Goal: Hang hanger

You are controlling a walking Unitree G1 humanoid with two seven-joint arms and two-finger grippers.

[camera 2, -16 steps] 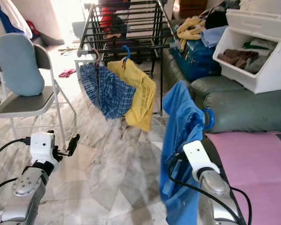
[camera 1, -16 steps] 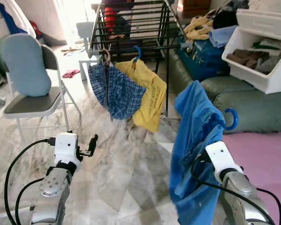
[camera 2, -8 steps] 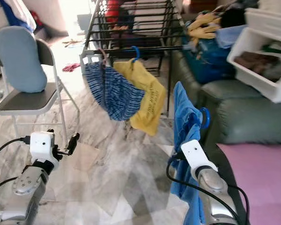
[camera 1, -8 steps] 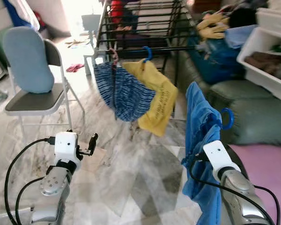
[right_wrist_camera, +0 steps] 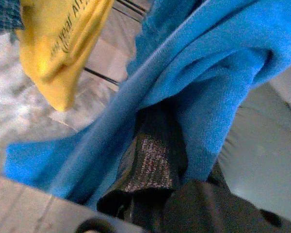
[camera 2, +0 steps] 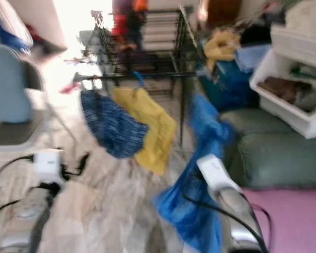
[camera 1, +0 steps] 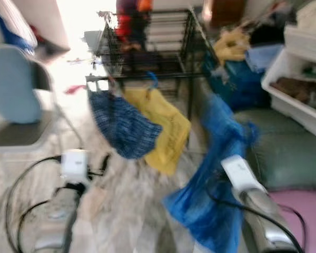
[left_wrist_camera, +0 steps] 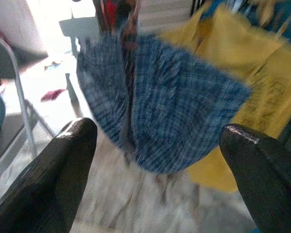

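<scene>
The head views are blurred by motion. A blue shirt (camera 1: 216, 174) on a hanger hangs from my right gripper (right_wrist_camera: 157, 145), whose black finger (right_wrist_camera: 153, 167) is wrapped in its cloth; the hanger's hook is a blur by the shirt's top. Ahead stands a black drying rack (camera 1: 147, 76). From its front rail hang a blue checked garment (camera 1: 121, 126) and a yellow shirt (camera 1: 166, 129) on hangers. My left gripper (camera 1: 102, 166) is low on the left, open and holding nothing, its fingers (left_wrist_camera: 63, 170) framing the checked garment.
A folding chair with a blue cushion (camera 1: 13, 89) stands at the left. A green sofa (camera 1: 289, 153), a white bin of clothes (camera 1: 305, 100) and a pink mat (camera 1: 305, 211) are on the right. Marble floor (camera 1: 121, 211) lies between me and the rack.
The whole picture has shifted and blurred, so the camera is moving. The blue shirt's lower part has swung out to the left. The left gripper is moving along with the camera.
</scene>
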